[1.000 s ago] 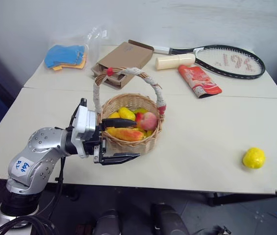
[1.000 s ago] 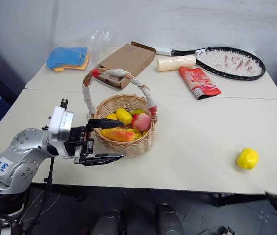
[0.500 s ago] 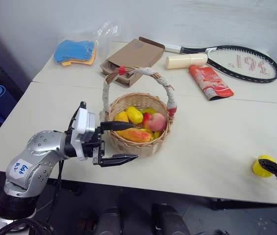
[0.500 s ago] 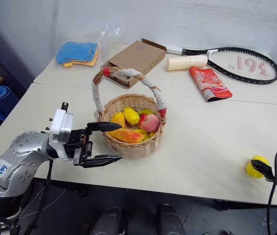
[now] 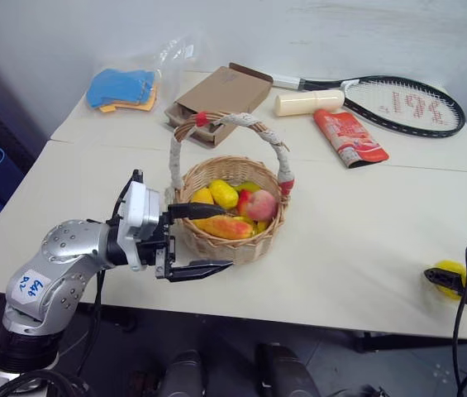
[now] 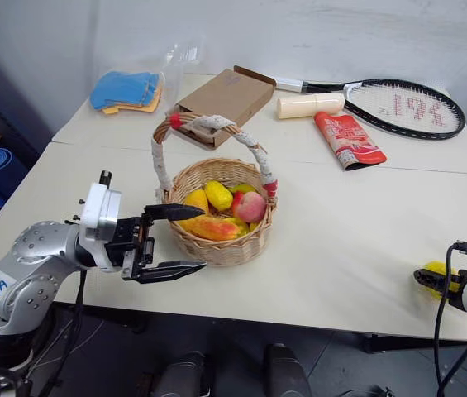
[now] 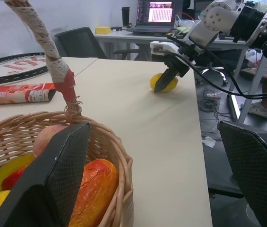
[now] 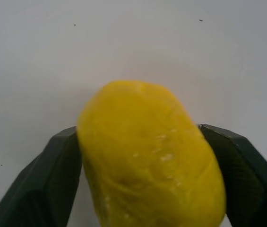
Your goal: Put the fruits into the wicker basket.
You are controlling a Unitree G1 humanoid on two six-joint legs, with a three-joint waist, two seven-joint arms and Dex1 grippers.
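On the far side of the table, a racket shows red marks on its strings, too faint to read, and the red packet beside it carries print too small to make out. A cream cylinder lies next to the racket's handle, a cardboard box sits behind the basket, and blue cloths with a clear bag rest at the far left corner.

Centre table, the basket holds the haul: a pink peach against the right rim, a red-orange mango lying along the front, a yellow fruit and more yellow pieces behind. Its corded handle arches above.

Left gripper hovers level at the basket's near-left side, fingers spread wide, holding nothing, the upper one over the rim.

Over at the right edge, the lemon sits on the table with the right gripper around it, a finger touching each flank, closing in on the fruit, well apart from the basket.
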